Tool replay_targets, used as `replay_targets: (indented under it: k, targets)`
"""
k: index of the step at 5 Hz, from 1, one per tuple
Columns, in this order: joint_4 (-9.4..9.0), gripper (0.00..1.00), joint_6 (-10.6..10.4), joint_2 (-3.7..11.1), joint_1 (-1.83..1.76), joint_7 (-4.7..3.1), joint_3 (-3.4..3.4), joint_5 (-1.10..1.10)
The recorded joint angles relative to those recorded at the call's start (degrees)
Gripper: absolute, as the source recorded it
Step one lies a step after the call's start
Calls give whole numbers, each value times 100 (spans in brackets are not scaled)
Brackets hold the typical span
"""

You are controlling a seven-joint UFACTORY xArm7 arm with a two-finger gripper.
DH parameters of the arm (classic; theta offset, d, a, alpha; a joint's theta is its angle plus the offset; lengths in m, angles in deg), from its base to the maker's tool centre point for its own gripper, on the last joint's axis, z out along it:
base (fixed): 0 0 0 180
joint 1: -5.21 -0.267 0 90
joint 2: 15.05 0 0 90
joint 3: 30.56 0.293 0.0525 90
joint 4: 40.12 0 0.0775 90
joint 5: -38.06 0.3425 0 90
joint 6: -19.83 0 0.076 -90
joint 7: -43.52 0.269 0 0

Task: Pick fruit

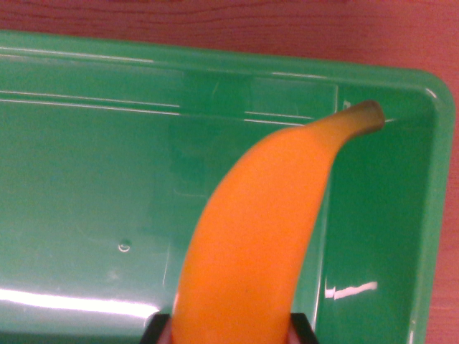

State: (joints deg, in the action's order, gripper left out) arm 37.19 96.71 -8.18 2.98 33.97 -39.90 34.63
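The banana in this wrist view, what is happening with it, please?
The gripper is shut on the banana, holding it at its lower end; only the dark finger tips show at the bottom edge. The banana points up toward the wrist view's right, its stem end near the bin's far right corner. Below it is a green bin, which looks empty in the part that is visible. The bin stands on a reddish wooden table.

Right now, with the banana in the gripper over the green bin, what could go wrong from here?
1. Only the lower end of the banana sits between the gripper fingers; its long curved body juts past them, so it may pivot or slip.
2. Its stem tip lies close to the green bin far wall in the wrist view, so a forward move might knock it.
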Motion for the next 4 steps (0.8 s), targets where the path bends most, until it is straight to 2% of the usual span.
replay_targets:
  k: [1,2,3,4]
  targets:
    - [152,100,241,-90,-6,-5,-2,-10]
    - [152,100,241,-90,-6,-5,-2,-10]
    - [291,100,461,-171,-11,-10,-4,-20]
    - [291,100,461,-171,-11,-10,-4,-20]
